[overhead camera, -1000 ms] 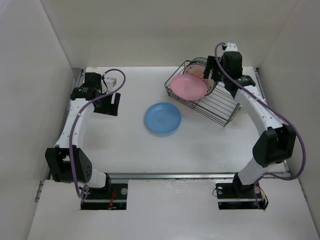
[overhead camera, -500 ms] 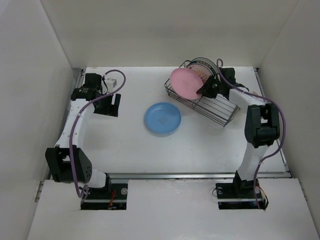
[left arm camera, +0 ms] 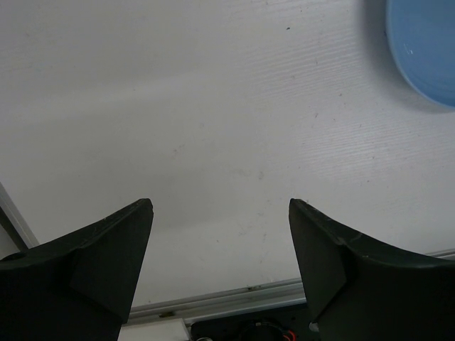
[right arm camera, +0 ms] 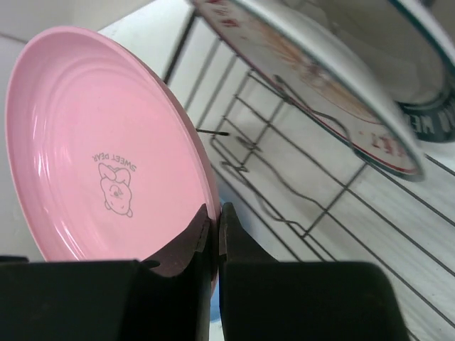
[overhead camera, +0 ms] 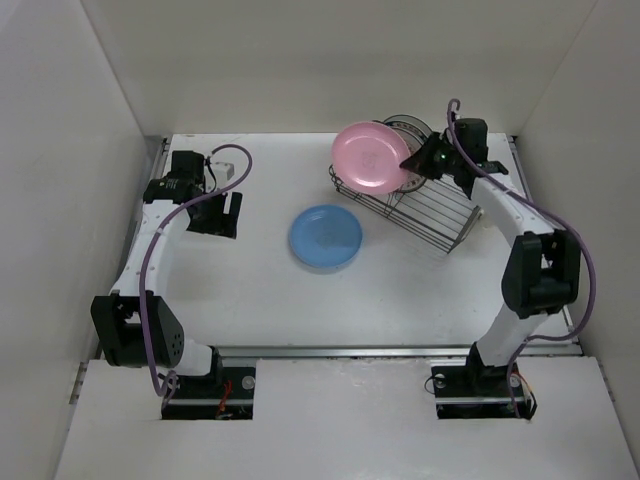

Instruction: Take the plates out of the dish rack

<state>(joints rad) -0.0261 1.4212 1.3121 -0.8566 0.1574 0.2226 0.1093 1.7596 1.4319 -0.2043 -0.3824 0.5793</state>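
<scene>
Right fingers [right arm camera: 238, 249] pinch the pink plate [right arm camera: 92, 135] by its rim over the dish rack [overhead camera: 430, 210]; left fingers [left arm camera: 106, 256] spread

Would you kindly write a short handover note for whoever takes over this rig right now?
Right gripper: shut on the rim of the pink plate, which it holds over the left end of the dish rack; not yet set down.
Left gripper: open and empty, over the bare table.
Done: the blue plate lies flat on the table, left of the rack.
Left to do: set the pink plate down, then unload the patterned plates standing in the rack. At least two show.
</scene>
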